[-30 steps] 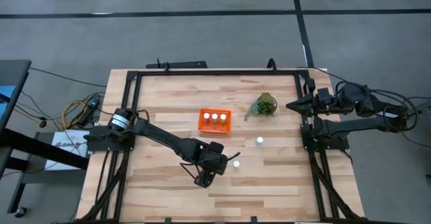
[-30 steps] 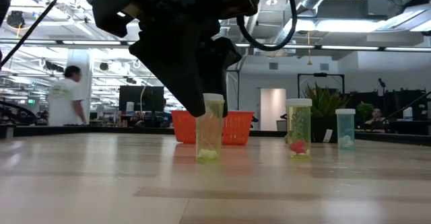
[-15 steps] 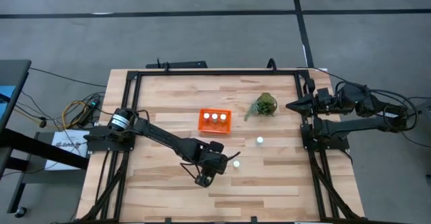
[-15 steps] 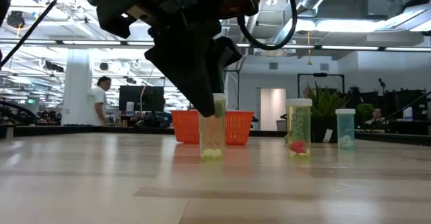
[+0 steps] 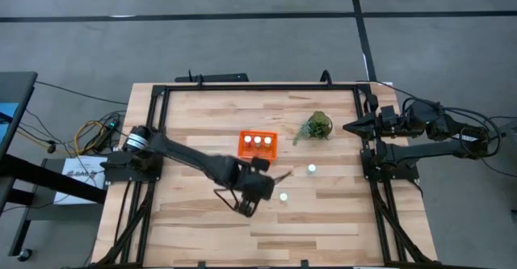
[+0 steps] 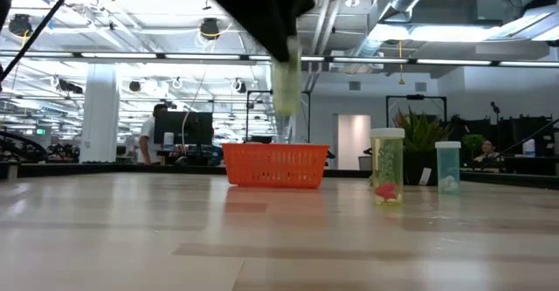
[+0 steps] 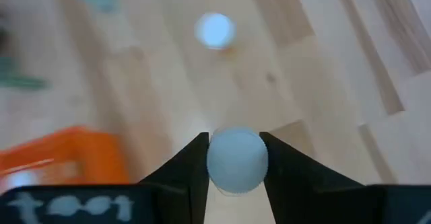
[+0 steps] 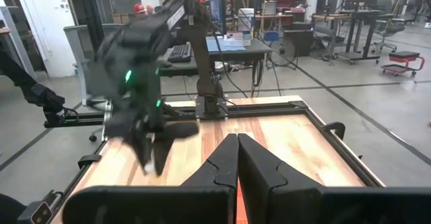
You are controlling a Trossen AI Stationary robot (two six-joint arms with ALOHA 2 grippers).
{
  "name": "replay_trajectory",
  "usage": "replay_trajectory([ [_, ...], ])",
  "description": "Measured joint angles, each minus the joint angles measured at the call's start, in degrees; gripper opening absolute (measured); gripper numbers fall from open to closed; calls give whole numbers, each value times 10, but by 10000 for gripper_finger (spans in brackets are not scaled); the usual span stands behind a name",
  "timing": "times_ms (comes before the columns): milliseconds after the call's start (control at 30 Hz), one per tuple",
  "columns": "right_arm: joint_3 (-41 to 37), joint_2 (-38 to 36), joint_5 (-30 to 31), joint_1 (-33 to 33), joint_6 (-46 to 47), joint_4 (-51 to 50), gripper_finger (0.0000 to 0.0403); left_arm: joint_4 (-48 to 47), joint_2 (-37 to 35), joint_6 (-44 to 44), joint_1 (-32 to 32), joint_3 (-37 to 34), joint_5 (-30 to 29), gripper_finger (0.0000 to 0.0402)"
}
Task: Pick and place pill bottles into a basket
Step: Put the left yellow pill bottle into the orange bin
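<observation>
Now the pill bottle [image 6: 285,86] with the pale cap is off the table: half a second ago it stood on the wood in front of the basket [image 6: 276,165] in the low view, and it now hangs well above the basket's rim, tilted a little, clamped between the fingers of the left gripper [image 7: 236,163]. The left wrist view confirms the grasp, with the round cap sitting squarely between the two dark fingers and the orange basket wall showing off to one side. Seen from above, the left gripper [image 5: 257,190] has shifted slightly toward the basket [image 5: 258,154], which lies at about twelve o'clock from it, near but not under it. Three white caps already rest inside the basket. Two more bottles stand on the table: one [image 5: 283,196] just beside the gripper at about three o'clock, another [image 5: 311,169] farther out at about two o'clock, near the plant [image 5: 317,127]. The lift looks finished, so the carry over the basket and the release should come next. The right gripper [image 8: 237,158] waits at the table's right edge, its fingers pressed together on nothing.
</observation>
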Motion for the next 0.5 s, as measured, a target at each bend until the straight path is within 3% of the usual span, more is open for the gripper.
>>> replay_trajectory([
  [300,0,0,0,0,0,0,0,5,-69,59,114,26,-31,111],
  [500,0,0,0,0,0,0,0,10,-30,75,191,26,45,105],
])
